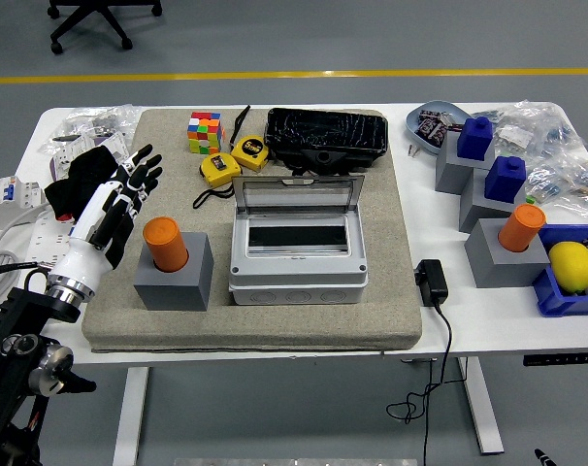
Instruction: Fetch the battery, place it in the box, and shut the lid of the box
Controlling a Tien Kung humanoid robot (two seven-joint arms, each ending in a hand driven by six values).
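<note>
Progress stood at nothing done: the battery (165, 243), an orange cylinder, was upright in its grey holder (174, 275) on the mat's near left, and the box (297, 254) just right of it lay with its lid (298, 193) raised at the far side and its inside bare. Fetching, placing and closing all remained, by my judgement. My left hand (113, 209) hung just left of the battery, fingers spread and pointing far, holding nothing and apart from the cylinder. My right arm was out of view.
</note>
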